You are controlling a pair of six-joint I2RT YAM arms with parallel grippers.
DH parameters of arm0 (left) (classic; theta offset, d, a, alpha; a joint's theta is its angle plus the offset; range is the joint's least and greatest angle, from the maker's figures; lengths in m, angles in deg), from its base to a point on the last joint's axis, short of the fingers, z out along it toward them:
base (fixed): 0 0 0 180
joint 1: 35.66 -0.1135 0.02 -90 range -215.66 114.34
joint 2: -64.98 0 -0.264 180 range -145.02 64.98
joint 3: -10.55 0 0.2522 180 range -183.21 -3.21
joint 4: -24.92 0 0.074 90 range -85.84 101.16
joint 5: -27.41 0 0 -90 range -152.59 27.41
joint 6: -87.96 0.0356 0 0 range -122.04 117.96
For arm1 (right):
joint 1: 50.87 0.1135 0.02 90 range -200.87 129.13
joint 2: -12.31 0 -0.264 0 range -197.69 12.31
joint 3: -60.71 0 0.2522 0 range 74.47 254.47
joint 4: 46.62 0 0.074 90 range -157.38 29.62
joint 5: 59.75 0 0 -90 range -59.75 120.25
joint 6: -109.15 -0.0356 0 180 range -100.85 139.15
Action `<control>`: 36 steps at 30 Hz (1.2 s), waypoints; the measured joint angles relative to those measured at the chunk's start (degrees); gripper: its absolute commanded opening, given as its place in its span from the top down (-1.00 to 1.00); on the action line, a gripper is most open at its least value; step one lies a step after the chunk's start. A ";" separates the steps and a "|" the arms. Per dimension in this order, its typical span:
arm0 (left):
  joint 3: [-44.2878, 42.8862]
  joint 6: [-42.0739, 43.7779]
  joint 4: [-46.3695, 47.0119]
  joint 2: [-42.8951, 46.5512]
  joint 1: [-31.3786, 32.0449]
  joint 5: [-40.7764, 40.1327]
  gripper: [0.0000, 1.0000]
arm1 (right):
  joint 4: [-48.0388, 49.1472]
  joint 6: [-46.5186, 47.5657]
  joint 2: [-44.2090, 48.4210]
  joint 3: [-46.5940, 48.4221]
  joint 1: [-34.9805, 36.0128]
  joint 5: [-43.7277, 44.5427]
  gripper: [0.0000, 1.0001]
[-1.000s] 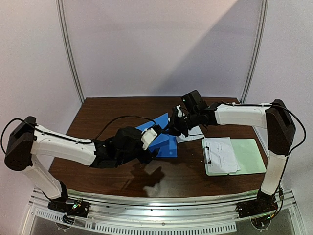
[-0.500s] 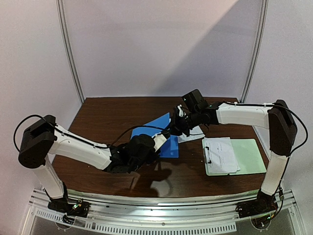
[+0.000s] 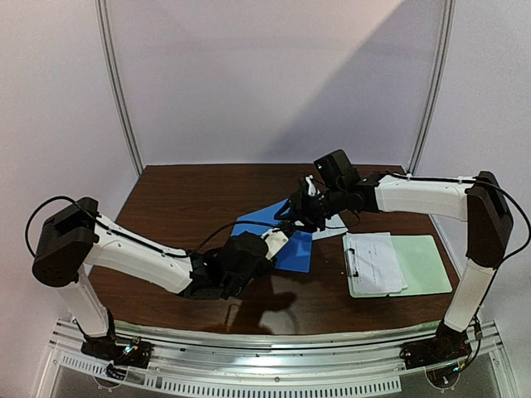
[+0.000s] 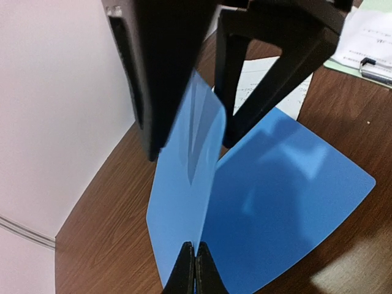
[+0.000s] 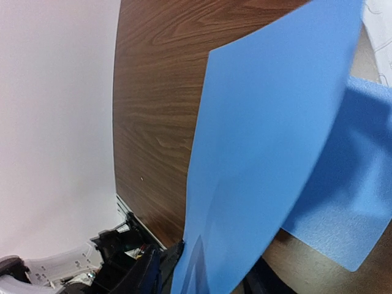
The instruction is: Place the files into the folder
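From above, my left gripper (image 3: 280,239) is pinched shut on the near edge of the folder (image 3: 294,253). Its cover (image 3: 261,220) tilts up toward my right gripper (image 3: 292,212) just beyond, and a file sheet (image 3: 332,233) lies flat just right of that gripper. My left wrist camera shows my fingertips (image 4: 188,278) clamped on the cover's lower edge, while the right gripper's fingers (image 4: 165,73) stand apart astride its top edge. My right wrist camera sees the cover (image 5: 263,153) rising straight ahead, with the left gripper (image 5: 153,272) at its foot.
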State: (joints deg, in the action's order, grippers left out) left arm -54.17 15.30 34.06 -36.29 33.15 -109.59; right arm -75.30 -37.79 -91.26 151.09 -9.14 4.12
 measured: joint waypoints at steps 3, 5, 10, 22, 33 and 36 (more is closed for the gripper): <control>0.00 -1.18 -0.15 0.09 0.09 -0.04 1.00 | -0.28 0.68 0.13 0.00 -0.02 0.96 -0.29; 0.00 -2.40 -0.66 0.39 0.09 0.02 1.00 | -0.96 1.66 0.42 0.04 -0.13 2.19 -0.40; -0.17 -6.82 -3.72 3.10 0.13 0.48 1.00 | -4.87 5.90 1.57 2.08 -0.61 5.29 -0.58; 4.55 -22.77 -7.93 19.56 -4.17 8.24 1.00 | -9.09 14.23 9.68 3.43 -1.97 13.05 -0.61; 14.91 -36.89 -6.14 28.20 -10.67 12.00 1.00 | -4.68 16.57 13.70 -6.95 -1.44 11.89 -0.48; 16.35 -38.03 -5.16 29.27 -10.71 12.07 1.00 | -2.60 17.14 13.86 -9.35 -0.37 11.61 -0.39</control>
State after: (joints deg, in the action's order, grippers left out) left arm -37.82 -22.73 28.90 -7.03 22.44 -97.52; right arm -77.90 -20.66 -77.40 141.74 -9.51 15.72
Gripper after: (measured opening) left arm 0.007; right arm 0.733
